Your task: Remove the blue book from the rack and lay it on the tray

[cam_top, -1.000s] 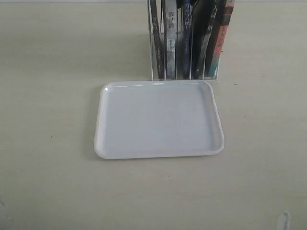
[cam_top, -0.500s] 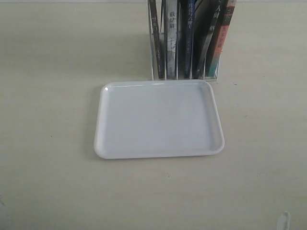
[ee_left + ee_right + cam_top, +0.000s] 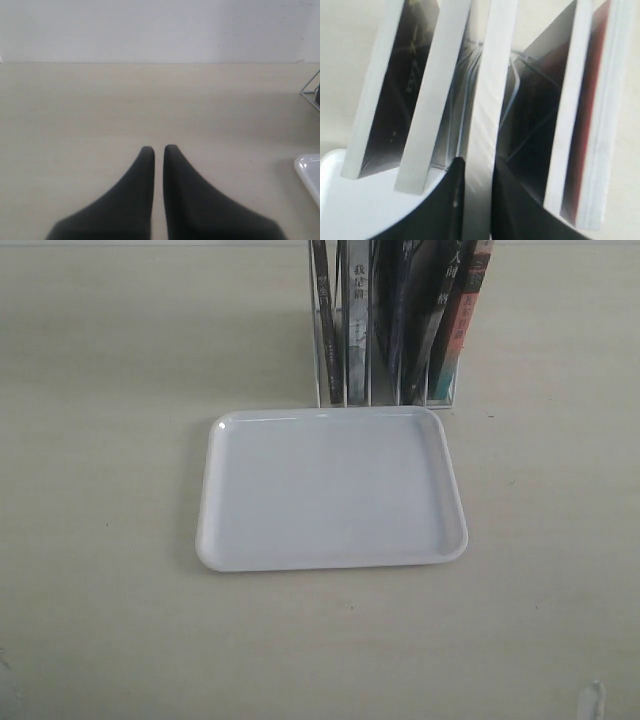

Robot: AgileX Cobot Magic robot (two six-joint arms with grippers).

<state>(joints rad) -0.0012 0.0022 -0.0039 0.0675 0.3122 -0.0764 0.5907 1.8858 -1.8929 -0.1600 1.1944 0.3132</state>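
Since the earlier frame the blue book (image 3: 388, 330) has shifted a little in the rack (image 3: 331, 380), and the white characters on its spine no longer show. It stands in a middle slot, just behind the tray (image 3: 330, 564). The right gripper (image 3: 477, 167) is clamped on its page edge. The left gripper (image 3: 159, 150), its fingers almost together and holding nothing, hovers well away from the tray.
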